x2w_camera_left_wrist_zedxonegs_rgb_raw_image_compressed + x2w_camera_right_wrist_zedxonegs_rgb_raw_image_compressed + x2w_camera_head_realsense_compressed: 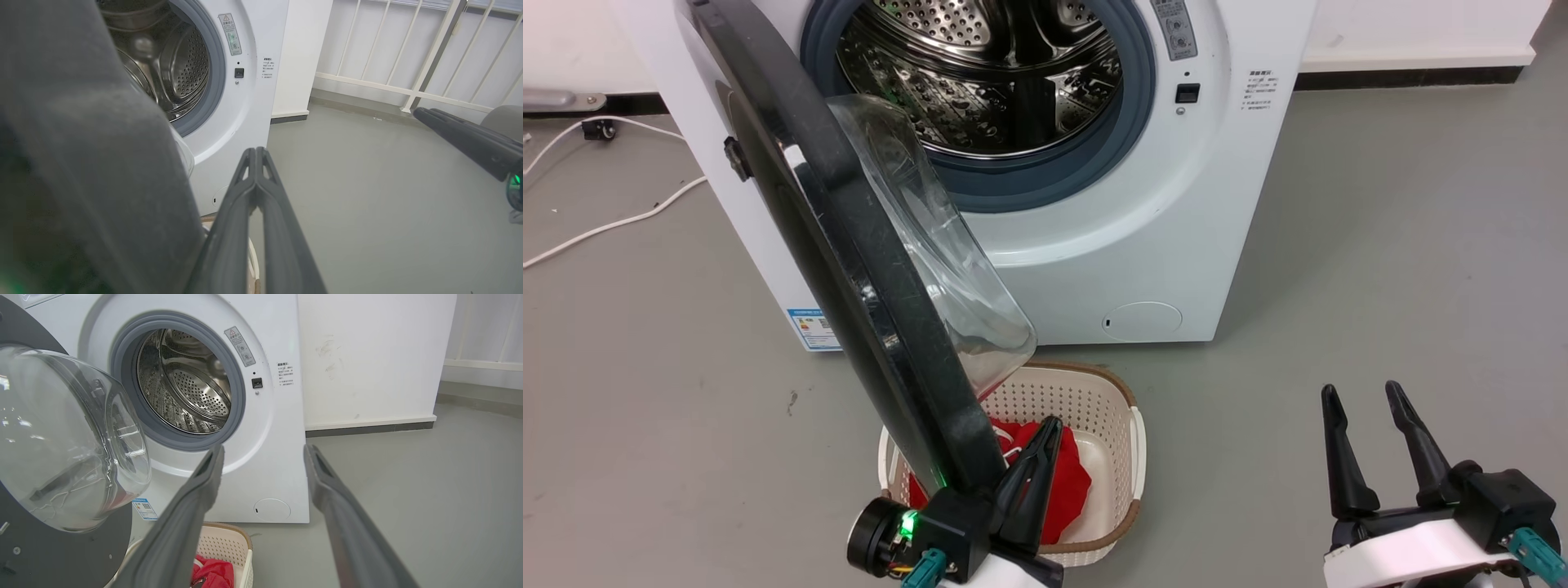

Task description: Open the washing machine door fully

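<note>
a: door position?
b: washing machine door [845, 245] stood swung out, left of the washing machine [1176, 245].
a: grippers?
b: left gripper [255, 155] pinched together, empty, just beside door's near edge. right gripper [1362, 394] spread, empty.

I see the glossy black washing machine door [849, 245] swung partly open, hinged at the left of the white washing machine [1176, 245]

Bright, even light, faint shadows; left of the left gripper [256, 153], the large round glossy black door [81, 163] blurs, perhaps too close.
</note>
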{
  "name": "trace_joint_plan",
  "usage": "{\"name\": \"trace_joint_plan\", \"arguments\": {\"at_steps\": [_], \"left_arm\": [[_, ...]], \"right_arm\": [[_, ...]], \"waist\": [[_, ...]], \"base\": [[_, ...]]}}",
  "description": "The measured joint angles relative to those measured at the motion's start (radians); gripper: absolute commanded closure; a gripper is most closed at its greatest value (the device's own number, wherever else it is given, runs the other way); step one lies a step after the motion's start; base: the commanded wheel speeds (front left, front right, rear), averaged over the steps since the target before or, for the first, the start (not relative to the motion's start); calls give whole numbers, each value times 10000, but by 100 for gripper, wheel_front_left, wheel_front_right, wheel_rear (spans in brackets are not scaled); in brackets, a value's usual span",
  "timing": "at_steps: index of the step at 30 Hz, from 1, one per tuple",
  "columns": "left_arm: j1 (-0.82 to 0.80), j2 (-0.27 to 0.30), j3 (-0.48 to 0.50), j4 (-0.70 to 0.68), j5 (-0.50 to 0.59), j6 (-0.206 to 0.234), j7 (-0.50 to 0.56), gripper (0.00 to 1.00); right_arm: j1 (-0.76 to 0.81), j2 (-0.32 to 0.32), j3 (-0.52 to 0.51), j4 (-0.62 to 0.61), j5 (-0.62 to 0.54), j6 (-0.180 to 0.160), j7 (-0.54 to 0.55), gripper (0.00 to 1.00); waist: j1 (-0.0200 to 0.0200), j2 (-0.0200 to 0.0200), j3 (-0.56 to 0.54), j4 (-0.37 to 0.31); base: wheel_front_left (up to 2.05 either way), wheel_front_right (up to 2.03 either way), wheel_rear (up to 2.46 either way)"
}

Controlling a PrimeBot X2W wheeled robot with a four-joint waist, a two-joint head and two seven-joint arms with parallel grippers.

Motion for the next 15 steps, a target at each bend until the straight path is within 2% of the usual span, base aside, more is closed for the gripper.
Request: {"name": "trace_joint_plan", "arguments": {"at_steps": [15], "left_arm": [[1011,290,236,-934,-221,456,-90,100]], "right_arm": [[3,0,4,46,56,0,0,0]], "waist": [[0,0,36,673]], "base": [[0,0,0]]}}
